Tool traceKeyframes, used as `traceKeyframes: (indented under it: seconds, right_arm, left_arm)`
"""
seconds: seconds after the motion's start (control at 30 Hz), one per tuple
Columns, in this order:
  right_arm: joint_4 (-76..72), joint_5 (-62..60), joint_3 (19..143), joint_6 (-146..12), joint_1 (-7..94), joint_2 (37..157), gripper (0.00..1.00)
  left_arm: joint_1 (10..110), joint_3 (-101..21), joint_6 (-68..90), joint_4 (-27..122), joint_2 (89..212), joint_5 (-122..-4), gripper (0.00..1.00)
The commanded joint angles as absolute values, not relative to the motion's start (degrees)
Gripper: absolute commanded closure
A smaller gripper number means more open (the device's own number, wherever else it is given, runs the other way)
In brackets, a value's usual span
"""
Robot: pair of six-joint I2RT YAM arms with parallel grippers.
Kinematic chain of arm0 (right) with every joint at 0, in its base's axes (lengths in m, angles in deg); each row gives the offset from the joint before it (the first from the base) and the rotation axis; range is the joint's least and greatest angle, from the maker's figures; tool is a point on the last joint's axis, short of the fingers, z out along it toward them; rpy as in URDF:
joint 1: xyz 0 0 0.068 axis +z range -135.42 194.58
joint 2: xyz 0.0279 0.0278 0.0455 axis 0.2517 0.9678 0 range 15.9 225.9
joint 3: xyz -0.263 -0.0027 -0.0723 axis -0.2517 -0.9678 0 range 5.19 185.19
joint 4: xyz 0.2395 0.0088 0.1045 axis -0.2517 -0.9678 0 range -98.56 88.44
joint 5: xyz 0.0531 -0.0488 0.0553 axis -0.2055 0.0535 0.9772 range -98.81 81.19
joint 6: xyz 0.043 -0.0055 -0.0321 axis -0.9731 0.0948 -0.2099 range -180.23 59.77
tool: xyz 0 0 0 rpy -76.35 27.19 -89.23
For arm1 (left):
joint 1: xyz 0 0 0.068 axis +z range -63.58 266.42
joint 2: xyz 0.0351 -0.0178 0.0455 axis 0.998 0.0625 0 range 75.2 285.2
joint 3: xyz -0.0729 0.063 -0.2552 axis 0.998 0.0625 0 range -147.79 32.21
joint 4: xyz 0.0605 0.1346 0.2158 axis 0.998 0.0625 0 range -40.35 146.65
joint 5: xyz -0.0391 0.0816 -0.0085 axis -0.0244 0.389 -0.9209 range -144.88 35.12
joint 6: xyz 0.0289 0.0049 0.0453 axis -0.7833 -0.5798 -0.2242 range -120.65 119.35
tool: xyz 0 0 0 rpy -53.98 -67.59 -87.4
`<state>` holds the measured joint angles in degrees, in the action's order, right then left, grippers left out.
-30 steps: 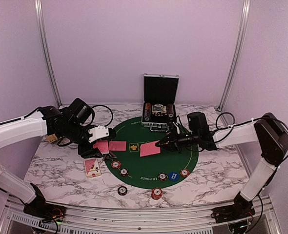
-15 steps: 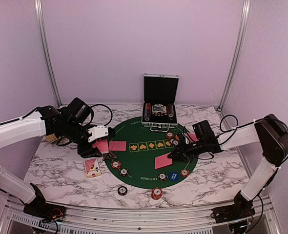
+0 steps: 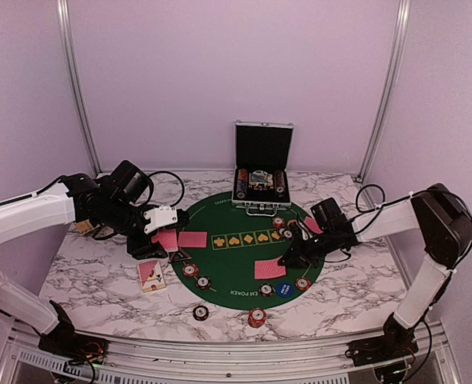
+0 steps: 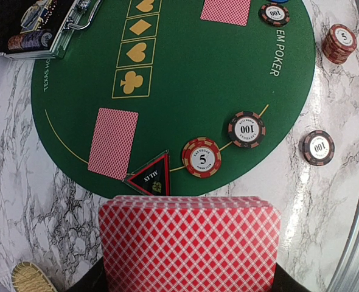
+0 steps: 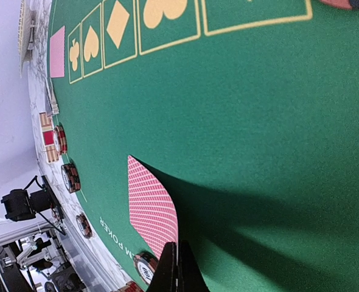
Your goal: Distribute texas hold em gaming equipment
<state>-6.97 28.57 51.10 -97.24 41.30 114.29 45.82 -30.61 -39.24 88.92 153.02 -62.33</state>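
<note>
Left arm [image 3: 28, 214]: extended inward from the left side, wrist angled downward. Left jaws clamped on a deck of cards [image 4: 188, 243]. Right arm [image 3: 388, 216]: reaching inward and low, wrist pitched down. Right jaws fully closed, tips pressed together.

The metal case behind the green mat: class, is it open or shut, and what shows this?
Open. The case has its lid standing upright, and chips show in the tray below.
</note>
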Motion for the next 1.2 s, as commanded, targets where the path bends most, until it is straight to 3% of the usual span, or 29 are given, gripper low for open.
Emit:
traceKeyframes:
  seconds: [0.0, 0.4, 0.53, 0.67, 1.0, 1.17]
  right_arm:
    - [-10.29, 27.48, 51.94, -94.37, 41.03, 114.73, 1.00]
    - [-13.60, 25.04, 54.07, -91.38, 41.03, 116.46, 0.99]
    - [-16.56, 22.90, 57.04, -89.60, 41.03, 117.41, 0.79]
    - [-20.50, 19.99, 59.68, -87.31, 41.01, 117.20, 0.69]
    - [-23.08, 15.76, 62.58, -86.61, 41.43, 113.09, 0.68]
    - [-20.07, 17.80, 68.28, -87.37, 45.32, 118.57, 0.68]
  left_arm:
    - [46.07, -30.71, -39.41, 89.36, 151.66, -62.86, 1.00]
    - [46.12, -30.89, -39.31, 89.39, 151.80, -62.80, 1.00]
    - [46.12, -31.07, -39.34, 89.44, 151.99, -62.96, 1.00]
    - [46.07, -31.07, -39.32, 89.54, 151.92, -62.90, 1.00]
    - [46.12, -30.78, -39.32, 89.51, 152.00, -63.25, 1.00]
    - [46.07, -31.06, -39.15, 89.50, 152.35, -63.36, 1.00]
